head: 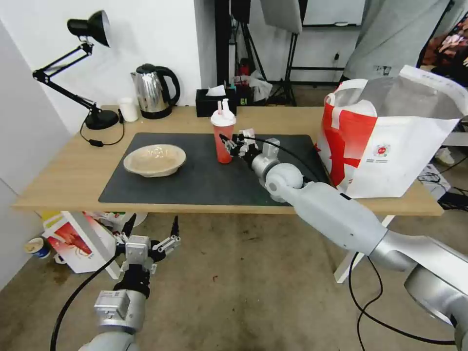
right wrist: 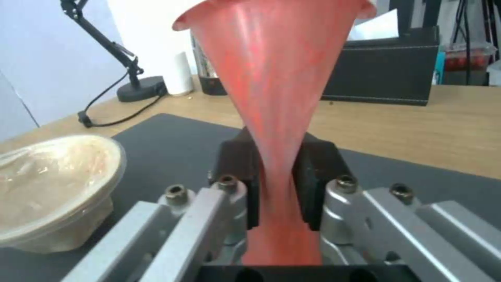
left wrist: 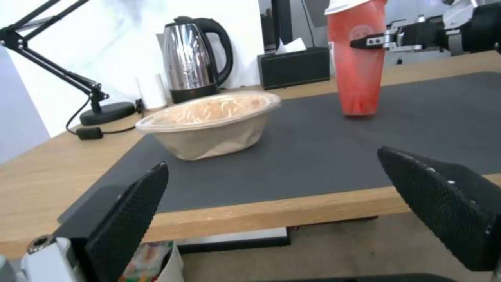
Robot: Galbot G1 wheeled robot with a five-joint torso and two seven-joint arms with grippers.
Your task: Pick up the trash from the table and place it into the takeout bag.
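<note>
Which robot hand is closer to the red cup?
The right one. The right gripper has its jaws squeezed shut on the red cup on the grey mat. The left gripper hangs open below the table's front edge, nearer the tan bowl.

The cup (head: 223, 137) was red with a white lid. It stood upright on the grey mat (head: 204, 180) of the table (head: 63, 175), near the mat's far edge. Its thin wall was pressed inward where it was squeezed. The pulp bowl (head: 155, 159) was tan and shallow, covered with clear film. It sat on the mat, well left of the cup. The bag (head: 390, 146) was white with red bands and a silver lining. It stood open on the table's right end, just beside the mat.
</note>
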